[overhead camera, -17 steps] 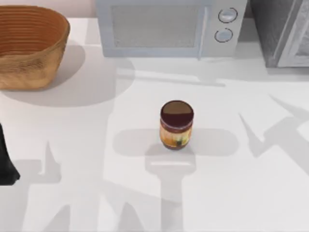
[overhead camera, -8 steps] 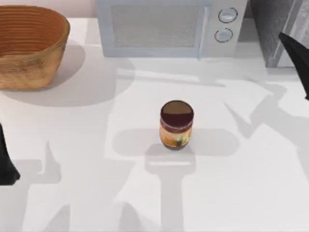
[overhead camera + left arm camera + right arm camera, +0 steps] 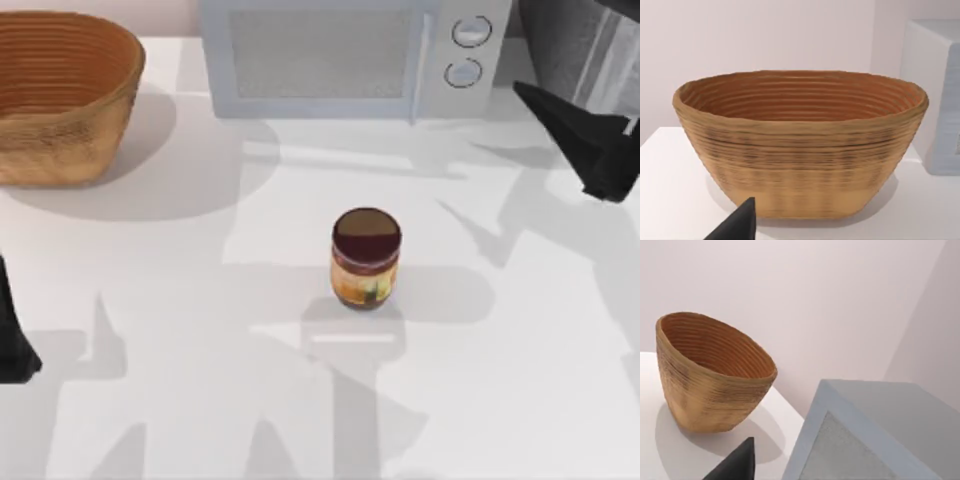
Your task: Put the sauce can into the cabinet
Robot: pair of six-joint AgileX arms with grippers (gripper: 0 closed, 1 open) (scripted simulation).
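The sauce can (image 3: 366, 258) stands upright in the middle of the white table, with a dark maroon top and an orange-yellow label. The cabinet (image 3: 556, 38), a dark grey speckled box with a pale framed door, sits at the back right corner and is only partly seen. My right gripper (image 3: 577, 132) is a black shape hovering in front of the cabinet, well to the right of the can and behind it. My left gripper (image 3: 12, 338) is parked at the table's left edge, far from the can. Nothing touches the can.
A white microwave (image 3: 340, 55) with two round knobs stands at the back centre, left of the cabinet. A woven basket (image 3: 60, 95) sits at the back left and also shows as the basket (image 3: 800, 145) and the basket (image 3: 710, 375) in the wrist views.
My right arm has come into view from the right edge and moved leftward in front of the cabinet. The can and my left arm have not moved.
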